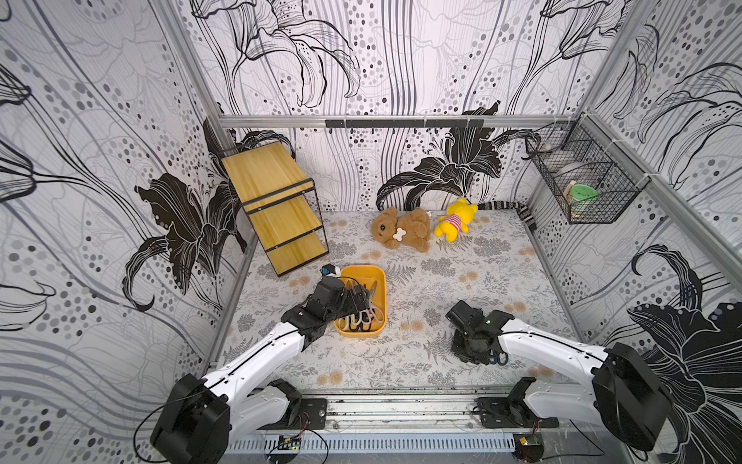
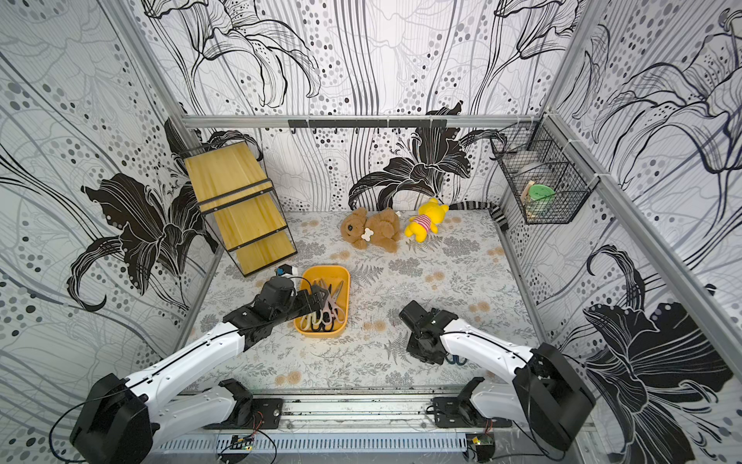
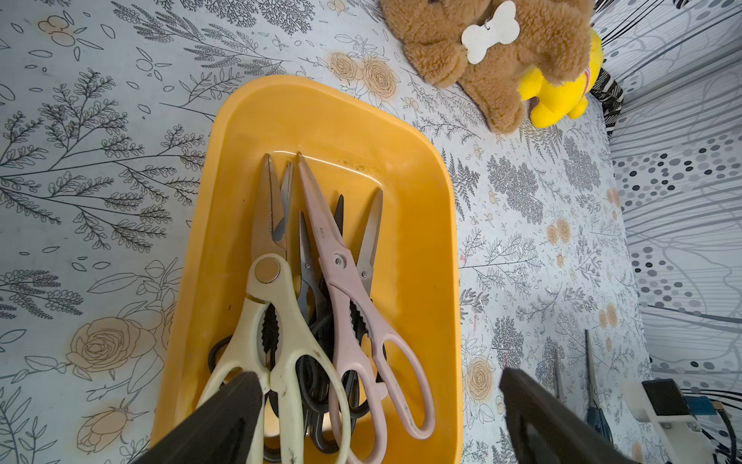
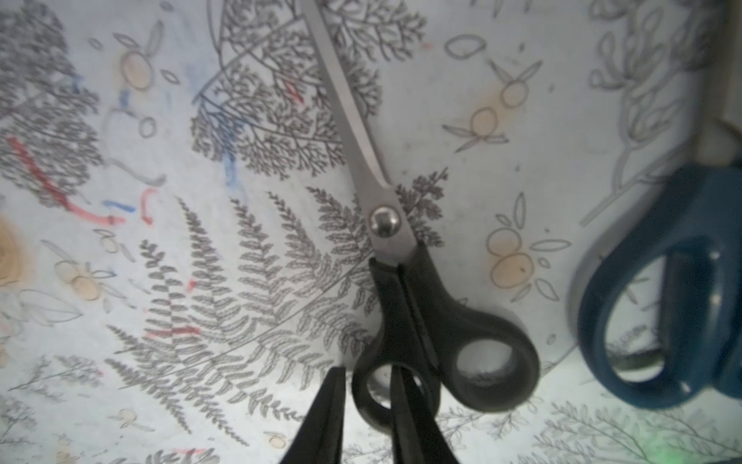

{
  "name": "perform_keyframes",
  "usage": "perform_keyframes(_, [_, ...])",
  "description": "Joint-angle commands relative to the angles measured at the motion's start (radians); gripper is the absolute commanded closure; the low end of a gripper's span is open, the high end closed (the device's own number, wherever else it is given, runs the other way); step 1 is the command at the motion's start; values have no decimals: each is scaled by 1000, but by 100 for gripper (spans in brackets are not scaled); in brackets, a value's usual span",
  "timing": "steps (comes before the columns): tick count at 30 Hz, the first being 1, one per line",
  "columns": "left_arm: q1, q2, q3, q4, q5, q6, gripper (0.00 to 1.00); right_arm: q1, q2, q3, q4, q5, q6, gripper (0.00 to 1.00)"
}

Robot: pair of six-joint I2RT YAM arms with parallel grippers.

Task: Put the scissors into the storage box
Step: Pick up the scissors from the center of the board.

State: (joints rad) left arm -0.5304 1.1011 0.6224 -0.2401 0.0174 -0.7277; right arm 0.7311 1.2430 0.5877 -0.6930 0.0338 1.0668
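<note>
Floral-print table (image 1: 482, 281) carries the orange-yellow storage box (image 3: 421, 241), which already holds most pairs: cream scissors (image 3: 277, 321), pink scissors (image 3: 345, 289) and black scissors (image 3: 317, 385) beneath. The left hand (image 3: 379, 375) hangs spread wide above them, empty. Two pairs lie outside on the table: the right hand (image 4: 367, 371) is closing on one loop of the black-handled scissors (image 4: 421, 305), with the dark blue scissors (image 4: 682, 225) just beside.

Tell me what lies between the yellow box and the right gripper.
Nothing: between the yellow box and the right gripper there is only bare flowered cloth, as both top views show.
</note>
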Motion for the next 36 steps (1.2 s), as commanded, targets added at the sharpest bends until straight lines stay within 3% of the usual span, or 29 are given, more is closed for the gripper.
perform_keyframes(1, [-4,-15,-7,24,-20,12,3,10,14,-20,-38,18,27,76])
perform_keyframes(10, [-4,-21,-6,14,-28,13,3,10,82,-52,58,6,20,80])
perform_keyframes(20, [-5,-28,-10,9,-47,16,3,10,120,-13,71,46,-22,98])
perform_keyframes(29, [23,-55,-18,23,-84,19,3,19,197,293,24,102,-143,100])
perform_keyframes(36, [174,-94,-73,63,14,-5,3,66,392,629,29,127,-242,100])
